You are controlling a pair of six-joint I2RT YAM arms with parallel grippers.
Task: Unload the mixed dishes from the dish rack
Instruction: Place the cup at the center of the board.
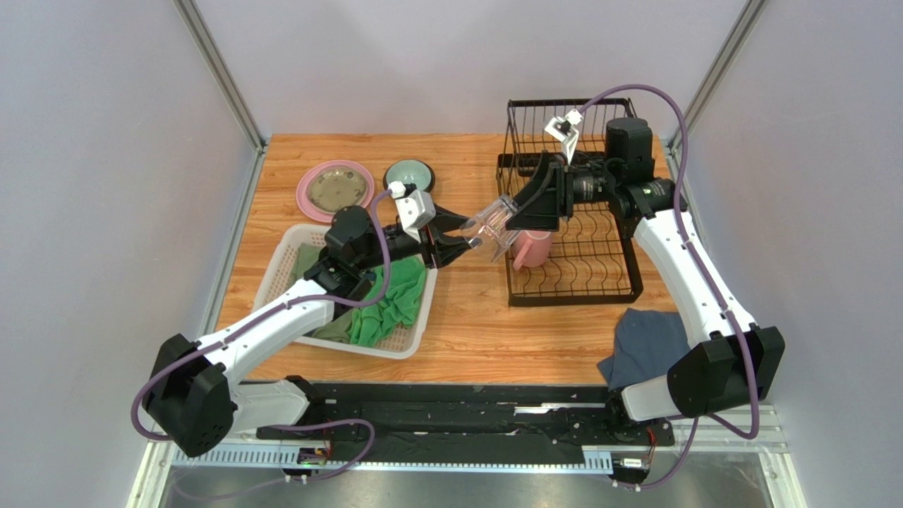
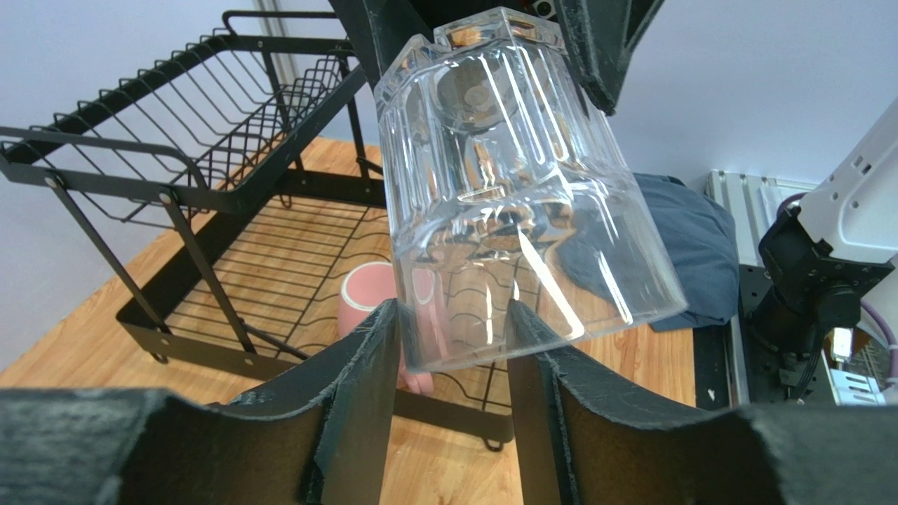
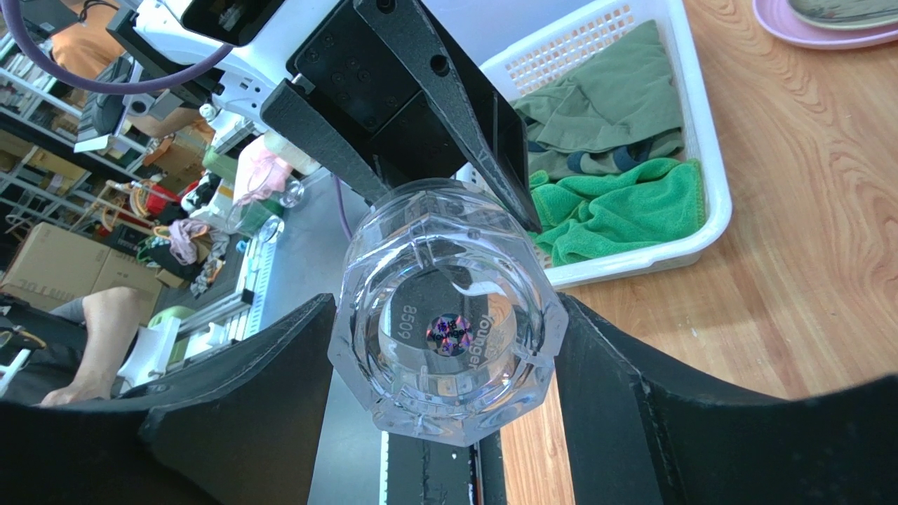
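The clear glass cup [image 1: 493,225] hangs tilted in the air between both arms, left of the black wire dish rack [image 1: 620,277]. My right gripper [image 1: 519,206] is shut on the cup's thick base [image 3: 448,316]. My left gripper [image 1: 466,238] is partly open and closing at the cup's mouth; its fingertips [image 2: 371,347] reach the rim [image 2: 516,179] with a small gap between them. A pink mug [image 1: 533,249] stands in the rack's lower tray and also shows in the left wrist view [image 2: 364,300]. The rack's upper shelf [image 2: 211,126] holds nothing.
A pink plate [image 1: 313,201] with an olive-grey dish on it and a teal bowl [image 1: 408,173] sit at the back left. A white mesh basket [image 1: 284,252] of green cloths [image 3: 622,200] is under my left arm. A dark blue cloth [image 1: 647,344] lies front right.
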